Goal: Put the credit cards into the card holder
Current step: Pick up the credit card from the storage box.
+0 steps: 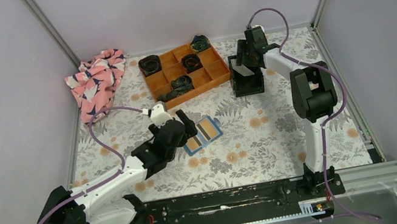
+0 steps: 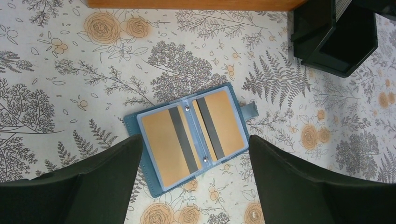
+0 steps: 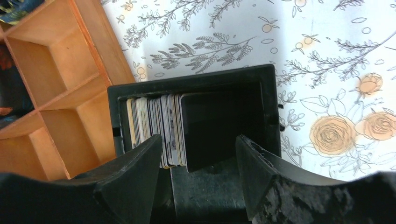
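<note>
The teal-blue card holder (image 2: 191, 135) lies open on the floral table, showing two tan cards with dark stripes in its clear pockets; it also shows in the top view (image 1: 202, 133). My left gripper (image 2: 194, 182) is open and empty, hovering just near of the holder (image 1: 177, 129). The credit cards (image 3: 156, 126) stand on edge as a pale stack in the small black bin (image 3: 268, 107), with a black card at their right. My right gripper (image 3: 198, 156) is open above the bin (image 1: 247, 82), its jaws straddling the cards without gripping them.
An orange compartment tray (image 1: 220, 74) with dark rolled items stands at the back middle, its wall next to the black bin (image 3: 60, 70). A pink patterned cloth (image 1: 95, 81) lies at the back left. Metal frame posts edge the table.
</note>
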